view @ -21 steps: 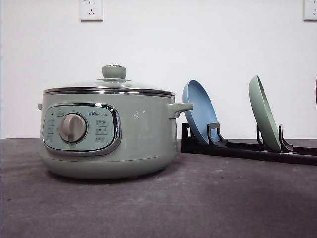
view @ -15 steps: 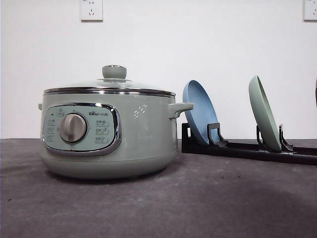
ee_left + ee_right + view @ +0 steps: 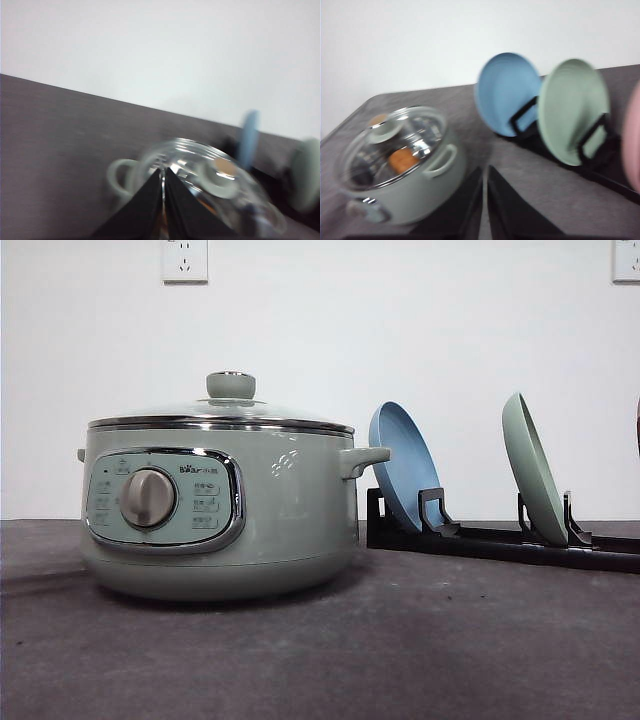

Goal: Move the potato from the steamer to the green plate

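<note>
The steamer [image 3: 215, 510] stands left of centre on the dark table with its glass lid [image 3: 220, 412] on. Through that lid the orange-brown potato [image 3: 402, 159] shows inside the steamer [image 3: 415, 190]. The green plate [image 3: 533, 470] stands on edge in a black rack at the right, also seen as the green plate [image 3: 572, 110] from the right wrist. My left gripper [image 3: 163, 172] is shut, held up high in front of the steamer, empty. My right gripper [image 3: 484, 170] is shut, held up high in front of the steamer and the rack.
A blue plate [image 3: 403, 468] leans in the same black rack [image 3: 500, 540], left of the green one. A pink object [image 3: 634, 140] shows at the rack's far right end. Two wall sockets [image 3: 184, 258] sit high on the white wall.
A faint reflection on the steamer's side has shifted a little. The steamer, lid and plates stand where they were.
</note>
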You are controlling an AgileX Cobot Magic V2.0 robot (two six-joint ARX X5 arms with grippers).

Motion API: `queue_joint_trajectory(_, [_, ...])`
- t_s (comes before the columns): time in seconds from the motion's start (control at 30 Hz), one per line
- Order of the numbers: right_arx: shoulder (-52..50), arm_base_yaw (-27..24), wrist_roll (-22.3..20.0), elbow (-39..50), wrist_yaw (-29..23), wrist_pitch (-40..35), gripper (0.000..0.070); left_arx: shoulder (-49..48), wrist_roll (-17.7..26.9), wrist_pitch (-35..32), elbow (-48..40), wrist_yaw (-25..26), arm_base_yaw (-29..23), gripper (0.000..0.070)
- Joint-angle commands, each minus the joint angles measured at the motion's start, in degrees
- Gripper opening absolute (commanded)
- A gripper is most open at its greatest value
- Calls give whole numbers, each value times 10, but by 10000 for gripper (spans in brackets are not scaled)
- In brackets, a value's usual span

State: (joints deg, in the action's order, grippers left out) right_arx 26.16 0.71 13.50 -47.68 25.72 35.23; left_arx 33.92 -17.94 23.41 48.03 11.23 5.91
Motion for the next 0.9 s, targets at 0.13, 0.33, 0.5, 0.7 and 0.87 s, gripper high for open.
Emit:
queue_joint_trajectory(0.13, [63, 24, -44, -70, 74, 23, 3, 70, 41, 17, 77, 90, 33, 0])
queue_joint_trajectory(0.33, [103, 69, -80, -97, 108, 42, 3, 118, 85, 54, 125, 192, 61, 0])
queue_joint_trajectory(0.5, [108, 78, -89, -99, 109, 55, 3, 121, 85, 53, 127, 210, 82, 0])
queue_joint_trajectory(0.7, [108, 78, -85, -99, 104, 55, 5, 121, 85, 53, 127, 210, 95, 82])
queue_joint_trajectory(0.87, [108, 78, -82, -99, 103, 55, 316, 121, 85, 53, 127, 210, 95, 458])
